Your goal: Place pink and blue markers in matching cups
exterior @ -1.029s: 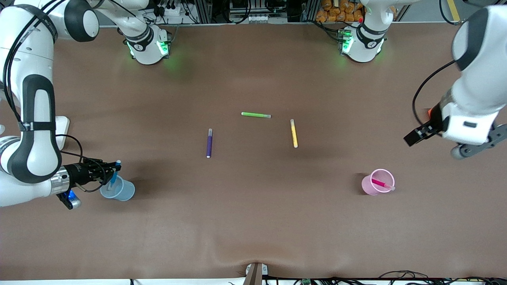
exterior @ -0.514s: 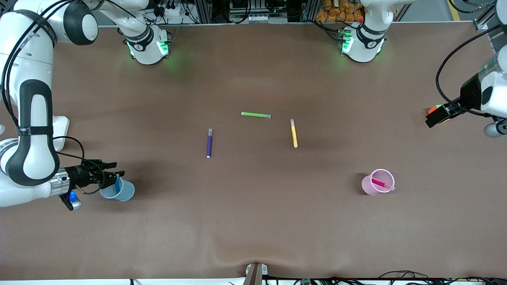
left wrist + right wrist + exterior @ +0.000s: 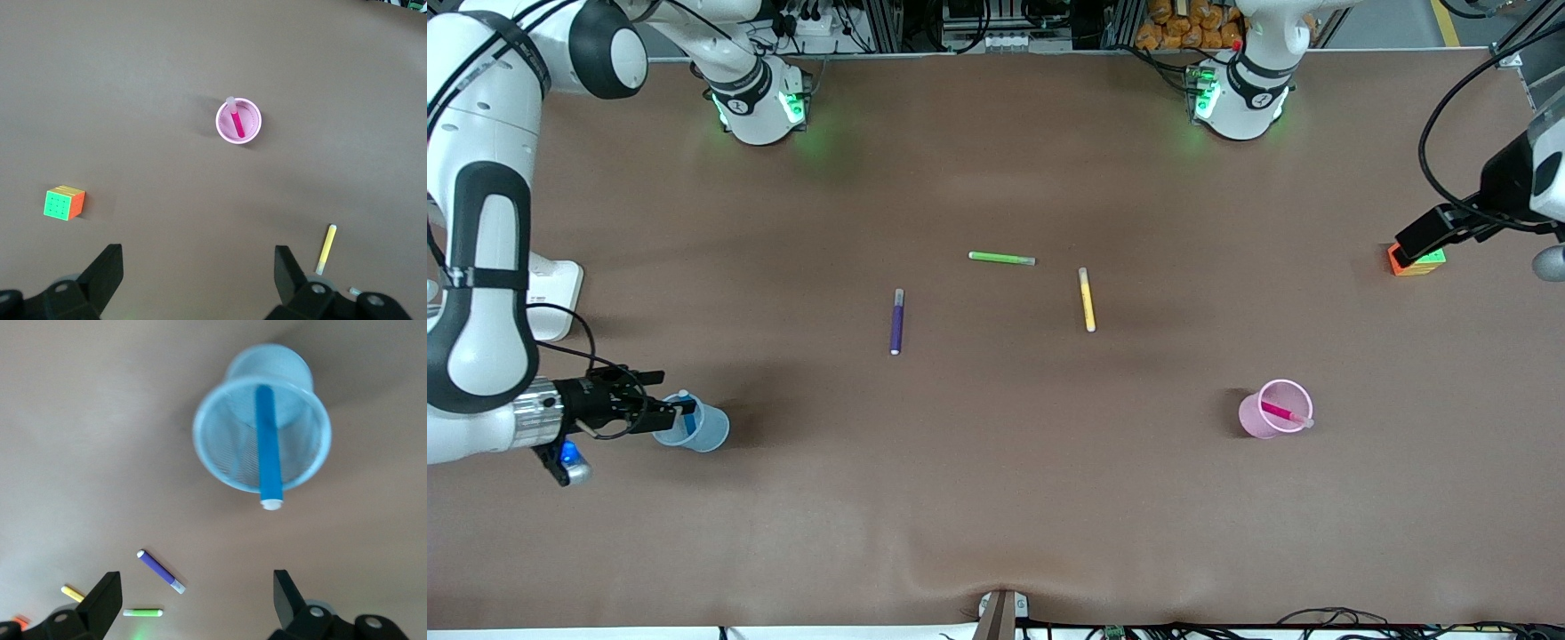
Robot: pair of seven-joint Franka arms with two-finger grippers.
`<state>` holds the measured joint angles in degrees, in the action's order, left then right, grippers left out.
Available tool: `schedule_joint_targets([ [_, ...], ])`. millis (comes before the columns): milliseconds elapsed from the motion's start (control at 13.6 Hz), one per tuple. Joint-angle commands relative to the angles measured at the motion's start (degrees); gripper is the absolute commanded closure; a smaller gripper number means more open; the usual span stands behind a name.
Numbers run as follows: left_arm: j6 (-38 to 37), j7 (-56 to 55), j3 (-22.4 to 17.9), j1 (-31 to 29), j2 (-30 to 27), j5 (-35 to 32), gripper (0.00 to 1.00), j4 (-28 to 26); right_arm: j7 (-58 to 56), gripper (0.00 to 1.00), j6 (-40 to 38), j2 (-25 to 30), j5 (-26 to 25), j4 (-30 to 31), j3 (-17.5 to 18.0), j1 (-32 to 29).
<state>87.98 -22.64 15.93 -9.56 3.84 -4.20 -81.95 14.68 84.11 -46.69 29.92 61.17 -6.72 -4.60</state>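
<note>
Two markers now stand in matching cups: the blue marker (image 3: 268,447) leans in the blue cup (image 3: 698,428), pale cap up over the rim, and the pink marker (image 3: 1282,413) slants across the pink cup (image 3: 1267,418), well toward the left arm's end from the blue cup. The right gripper (image 3: 665,411), fingers spread and empty, hangs by the blue cup's rim; the left gripper (image 3: 197,277), also open, hangs over bare table near a colour cube (image 3: 1416,261). Sorting looks complete; only retreat seems left.

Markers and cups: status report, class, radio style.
Right gripper open beside blue cup, blue marker inside. Left gripper open, high over table. Pink marker in pink cup. Nothing in the way.
</note>
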Motion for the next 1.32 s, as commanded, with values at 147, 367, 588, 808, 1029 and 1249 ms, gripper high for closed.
schedule_joint_targets([
  [147, -3.59, 7.43, -0.11, -2.22, -3.31, 2.08, 0.00, -0.22, -11.94, 0.00, -0.88, 1.69, -4.51, -4.12, 0.22, -0.06],
  [367, -7.20, 10.77, -4.32, 1.01, -4.72, 3.76, 0.00, -1.80, -11.86, 0.00, -0.97, 5.90, -8.80, -4.30, 0.04, 0.20],
  [588, -7.29, 11.13, -9.15, 5.50, -9.46, 3.93, 0.00, -7.68, -12.22, 0.00, -0.88, 12.30, -13.14, -4.30, 0.65, 2.48],
  [808, -6.33, 11.13, -11.80, 9.20, -12.89, 4.02, 0.00, -11.99, -12.48, 0.00, -3.06, 14.69, -15.58, -4.30, 0.31, 2.92],
  [1029, -4.40, 10.95, -12.15, 10.61, -15.96, 4.02, 0.00, -16.29, -12.48, 0.00, -6.40, 19.35, -27.87, -4.30, 0.39, 8.53],
  [1249, -2.64, 10.95, -13.12, 11.49, -18.78, 4.02, 0.00, -19.90, -12.39, 0.00, -7.82, 25.83, -27.82, -3.26, 0.74, 8.82],
])
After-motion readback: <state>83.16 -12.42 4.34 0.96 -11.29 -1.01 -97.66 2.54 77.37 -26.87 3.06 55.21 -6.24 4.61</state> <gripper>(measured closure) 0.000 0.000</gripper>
